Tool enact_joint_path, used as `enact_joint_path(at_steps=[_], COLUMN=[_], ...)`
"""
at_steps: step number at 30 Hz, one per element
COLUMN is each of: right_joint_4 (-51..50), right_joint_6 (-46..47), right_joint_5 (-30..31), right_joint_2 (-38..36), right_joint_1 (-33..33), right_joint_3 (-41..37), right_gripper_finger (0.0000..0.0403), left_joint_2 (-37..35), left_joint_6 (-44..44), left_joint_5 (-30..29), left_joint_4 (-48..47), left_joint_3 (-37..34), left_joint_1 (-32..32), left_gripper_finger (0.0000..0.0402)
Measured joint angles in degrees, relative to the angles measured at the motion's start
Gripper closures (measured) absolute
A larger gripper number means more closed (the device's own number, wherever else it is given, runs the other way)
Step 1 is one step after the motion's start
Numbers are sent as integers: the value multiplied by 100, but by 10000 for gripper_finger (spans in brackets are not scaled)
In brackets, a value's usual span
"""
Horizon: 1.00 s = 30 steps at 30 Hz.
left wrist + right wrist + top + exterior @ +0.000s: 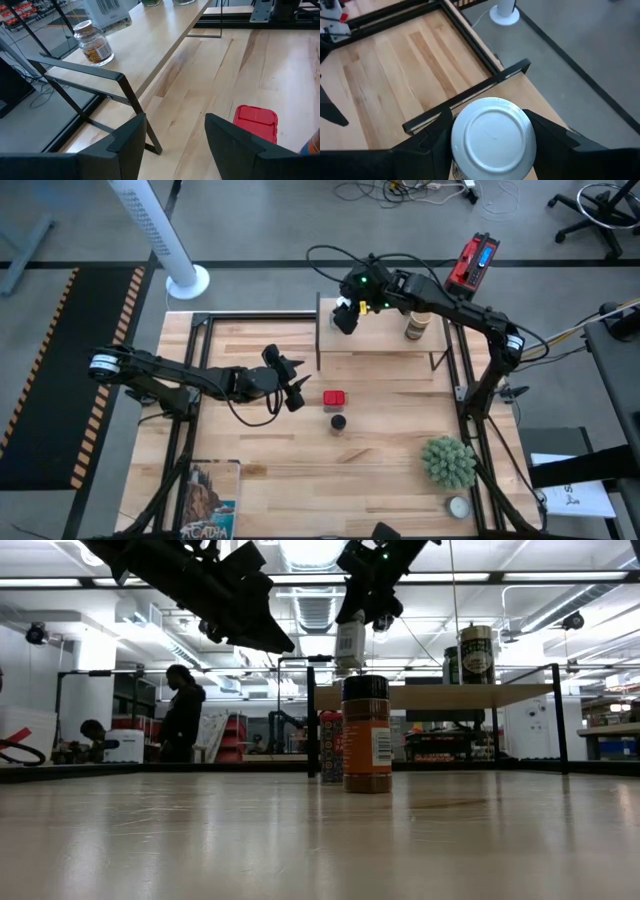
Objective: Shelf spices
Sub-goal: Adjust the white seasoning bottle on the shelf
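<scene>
Right gripper (487, 137) clamps a white-lidded glass spice jar (492, 132) above the light wooden shelf's (385, 340) corner; released off-centre, it probably tips off.

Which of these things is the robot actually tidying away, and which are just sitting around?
Job:
shelf
white-lidded jar in the right gripper
red tin
black-lidded jar
tan cylinder

Lying about:
spiky plant
round white tin
book
</scene>
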Motion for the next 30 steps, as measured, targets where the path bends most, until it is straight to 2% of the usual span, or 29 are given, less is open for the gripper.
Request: enact_joint_path(at_steps=[18,30], right_joint_4=[-320,-301], right_joint_6=[134,-117], right_joint_5=[158,304], right_joint_2=[31,40], right_joint_1=[28,70], right_joint_3=[-112,-373], right_gripper_finger=[214,210], left_joint_2=[0,0], left_joint_6=[-2,-4], left_joint_5=[68,139], left_joint_4=[0,-4], left_joint_3=[0,0], left_joint_1=[0,0], left_gripper_finger=[209,209])
